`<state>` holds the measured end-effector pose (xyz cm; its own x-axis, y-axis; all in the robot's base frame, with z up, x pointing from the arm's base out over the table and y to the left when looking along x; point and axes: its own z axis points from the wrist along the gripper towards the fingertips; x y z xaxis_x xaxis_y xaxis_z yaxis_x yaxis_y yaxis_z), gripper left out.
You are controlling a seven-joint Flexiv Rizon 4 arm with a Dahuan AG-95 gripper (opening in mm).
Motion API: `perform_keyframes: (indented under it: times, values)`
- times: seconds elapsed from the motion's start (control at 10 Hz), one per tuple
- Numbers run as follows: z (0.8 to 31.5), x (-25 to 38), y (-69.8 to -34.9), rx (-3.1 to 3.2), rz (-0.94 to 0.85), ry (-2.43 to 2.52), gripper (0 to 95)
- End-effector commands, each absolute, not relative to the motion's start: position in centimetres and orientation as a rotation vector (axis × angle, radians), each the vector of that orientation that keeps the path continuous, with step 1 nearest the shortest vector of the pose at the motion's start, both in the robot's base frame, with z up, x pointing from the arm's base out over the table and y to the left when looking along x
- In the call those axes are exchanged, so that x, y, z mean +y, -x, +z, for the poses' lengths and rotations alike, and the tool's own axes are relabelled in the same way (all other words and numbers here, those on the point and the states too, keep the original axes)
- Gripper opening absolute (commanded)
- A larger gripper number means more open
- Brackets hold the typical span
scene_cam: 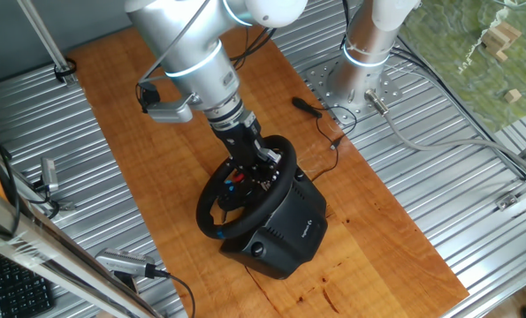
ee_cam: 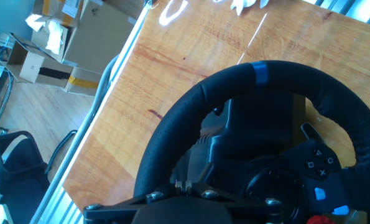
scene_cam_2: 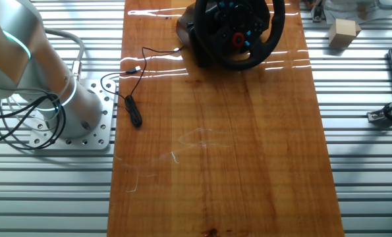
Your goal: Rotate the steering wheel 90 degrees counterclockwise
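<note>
The black steering wheel (scene_cam: 217, 223) stands tilted on its boxy black base (scene_cam: 291, 228) on the wooden board. My gripper (scene_cam: 256, 164) reaches down onto the wheel's face, near the upper rim and the hub with its red and blue buttons. The fingertips are hidden against the black wheel, so I cannot tell whether they grip it. In the hand view the rim (ee_cam: 172, 121) arcs over the hub, with a blue stripe (ee_cam: 259, 71) at the top of the frame. In the other fixed view the wheel (scene_cam_2: 275, 36) sits at the top edge and the gripper is out of frame.
A black cable with a plug (scene_cam: 308, 106) lies on the board behind the wheel and also shows in the other fixed view (scene_cam_2: 134, 110). The arm's base plate (scene_cam_2: 70, 125) stands beside the board. A wooden block (scene_cam_2: 344, 31) and metal tools (scene_cam: 121, 263) lie on the ribbed metal table.
</note>
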<state>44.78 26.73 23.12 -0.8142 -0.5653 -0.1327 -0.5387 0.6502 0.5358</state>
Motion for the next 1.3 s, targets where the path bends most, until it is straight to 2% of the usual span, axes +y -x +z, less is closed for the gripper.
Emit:
perform_keyframes:
  times: [0.1,1.3]
  values:
    - [23.21,26.84,-44.71,-2.808,-0.89,-0.948,0.0]
    - [23.44,26.98,-43.78,-2.801,-0.887,-0.99,0.0]
